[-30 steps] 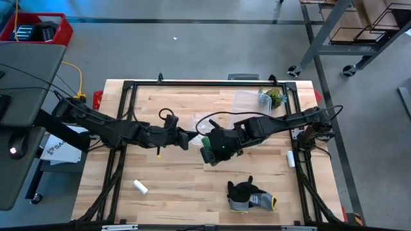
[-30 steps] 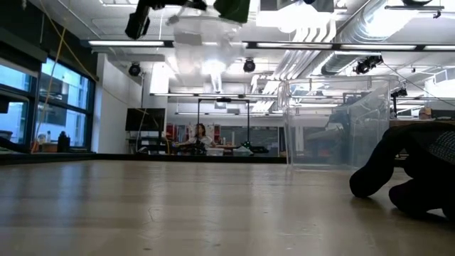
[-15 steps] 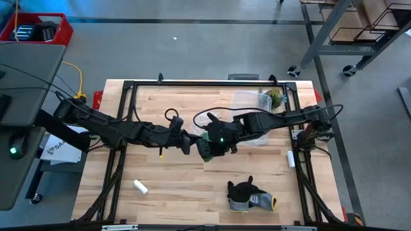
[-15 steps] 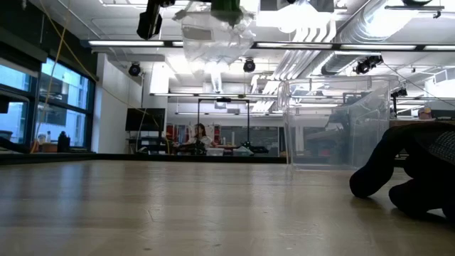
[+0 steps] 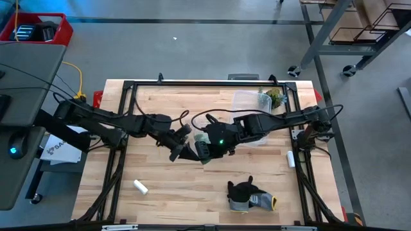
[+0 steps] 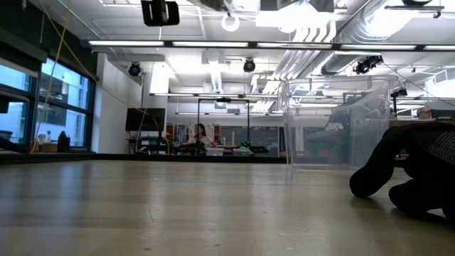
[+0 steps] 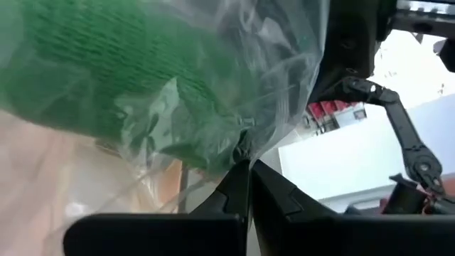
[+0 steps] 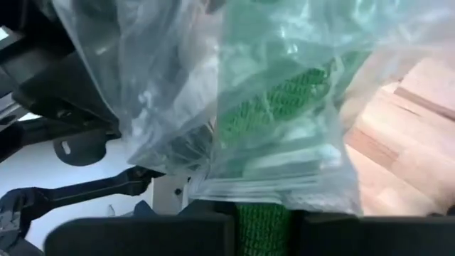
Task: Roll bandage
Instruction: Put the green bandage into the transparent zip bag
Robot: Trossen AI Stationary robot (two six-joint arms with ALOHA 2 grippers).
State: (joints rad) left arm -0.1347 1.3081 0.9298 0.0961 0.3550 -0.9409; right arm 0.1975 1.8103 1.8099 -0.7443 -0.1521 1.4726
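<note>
Green knitted bandage (image 8: 298, 99) inside crinkly clear plastic bag (image 7: 234, 78), raised above the wooden bench (image 5: 192, 186) centre. Left tool (image 5: 187, 152) pinched shut on bag edge; right tool (image 5: 207, 146) clamped on bandage and bag.

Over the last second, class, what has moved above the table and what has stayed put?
The left end effector, shut on the clear plastic bag, swung nearer the front edge. The right end effector, gripping the green bandage, shifted left. The glove, white cylinder and clear container stayed put.
</note>
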